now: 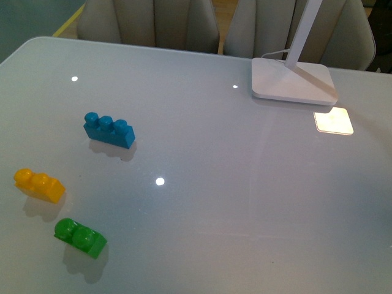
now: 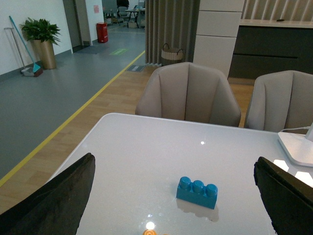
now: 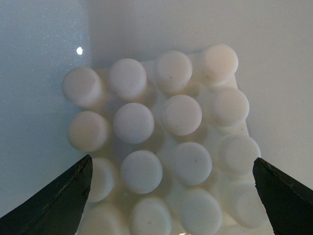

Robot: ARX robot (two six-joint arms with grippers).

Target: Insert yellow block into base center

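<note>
A wall notice (image 2: pixel 96 9) far beyond the chairs is too small to read. The yellow block (image 1: pixel 39 185) lies at 9 o'clock on the white worktop (image 1: pixel 214 184), with nothing gripping it. The green brick (image 1: pixel 80 237) is near at its 5 o'clock and the blue brick (image 1: pixel 109 129) at its 1 o'clock. The lamp foot (image 1: pixel 293 79) stands well apart, at 1 o'clock on the worktop. The left pincer (image 2: pixel 173 157) hangs spread wide and empty above the worktop, the blue brick ahead of it. The right pincer (image 3: pixel 171 157) is spread wide over the studded base (image 3: pixel 181 115), its fingers (image 3: pixel 58 200) at either side and grasping nothing.
</note>
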